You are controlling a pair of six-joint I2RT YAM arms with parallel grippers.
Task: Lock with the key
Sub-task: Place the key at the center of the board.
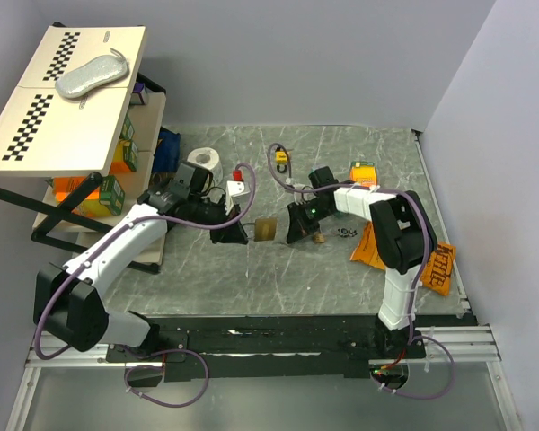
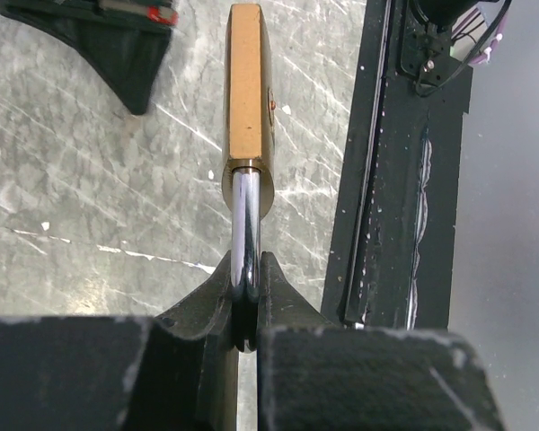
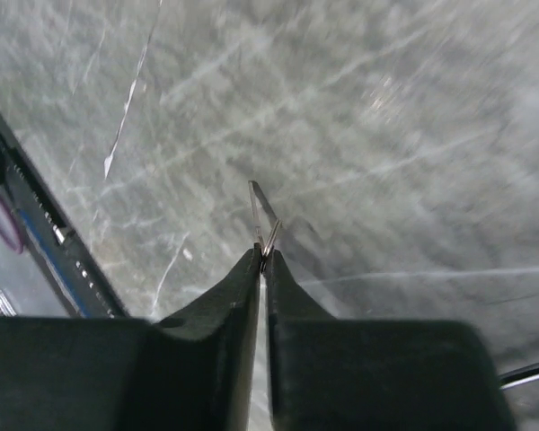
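Note:
My left gripper is shut on the chrome shackle of a brass padlock. It holds the padlock body out over the grey marbled table, pointing toward the right arm. My right gripper is shut on a thin metal key, seen edge-on and sticking out past its fingertips. In the top view the right gripper sits just right of the padlock with a small gap between them. The right gripper's black finger shows at the top left of the left wrist view.
A small brown object and a black key ring lie by the right gripper. Orange packets lie to the right, with an orange box, a white tape roll and a small yellow and black object behind. A shelf with checkered boards stands at the left.

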